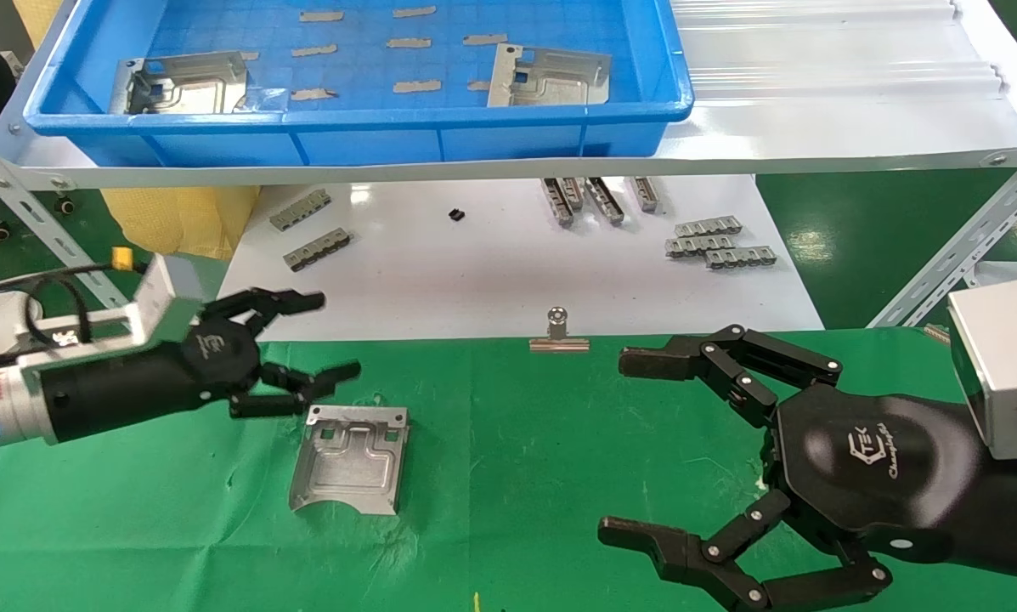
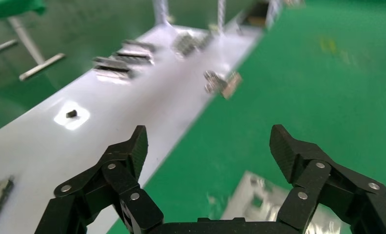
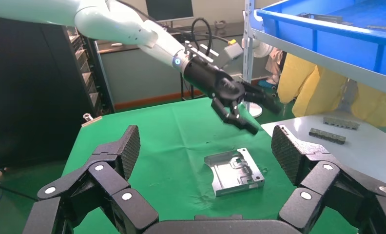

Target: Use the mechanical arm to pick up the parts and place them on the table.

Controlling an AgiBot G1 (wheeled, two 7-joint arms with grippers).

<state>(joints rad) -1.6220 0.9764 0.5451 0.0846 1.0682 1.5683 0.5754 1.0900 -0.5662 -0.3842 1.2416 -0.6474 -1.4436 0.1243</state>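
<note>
Green cloth counter (image 1: 559,476) across the foreground, glossy white board (image 1: 491,272) behind it, white metal shelf (image 1: 814,93) overhead. Blue bin (image 1: 347,127) on the shelf, holding two silvery stamped parts: one at the bin's left end (image 1: 181,85), one right of centre (image 1: 549,78), plus small grey strips scattered on the bin floor. Right hand (image 1: 620,447) over the counter's right side, fingers spread wide, nothing between them. Left hand (image 1: 333,336) hovering at the counter's back-left edge, fingers apart, released, empty. Third part (image 1: 351,459) lying flat on the green cloth, just below and beside the left hand's lower fingertip, not touching as far as visible; same part seen from the right wrist (image 3: 234,171) and, partly, under the left hand from the left wrist (image 2: 259,204). Grey slotted strips (image 1: 720,240) in groups on the white board. Silver binder clip (image 1: 558,333) at the seam between board and cloth. Tiny black piece (image 1: 455,215) on the board.
</note>
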